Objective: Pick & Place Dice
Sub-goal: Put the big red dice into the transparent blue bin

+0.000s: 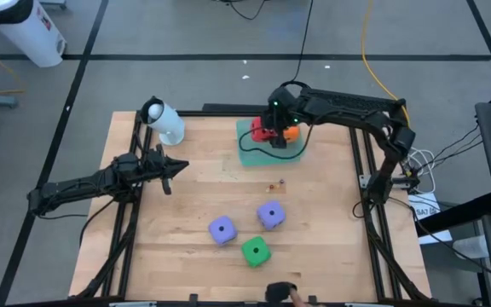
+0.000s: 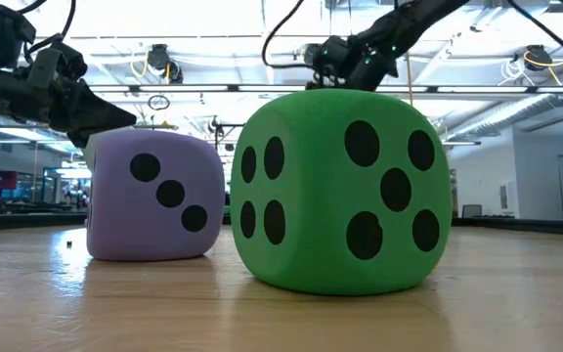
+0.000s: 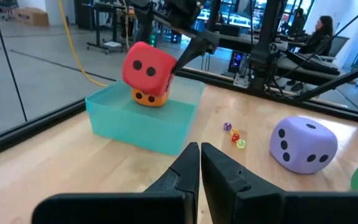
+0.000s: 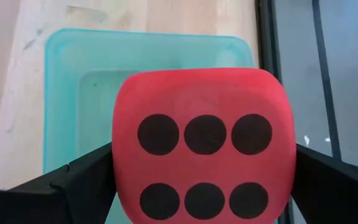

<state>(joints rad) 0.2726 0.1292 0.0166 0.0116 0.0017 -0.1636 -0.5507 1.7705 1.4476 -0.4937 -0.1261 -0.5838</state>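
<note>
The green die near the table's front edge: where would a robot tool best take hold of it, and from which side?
Probably from straight above, closing on two opposite flat side faces of the green die. It sits flat on the table, and the nearest purple die stands slightly apart.

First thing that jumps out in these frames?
The red die between the right hand's wide-spread fingers, over the translucent green tray at the table's far edge, with the orange die in the tray. Then the green die filling the low view, one purple die beside it.
</note>
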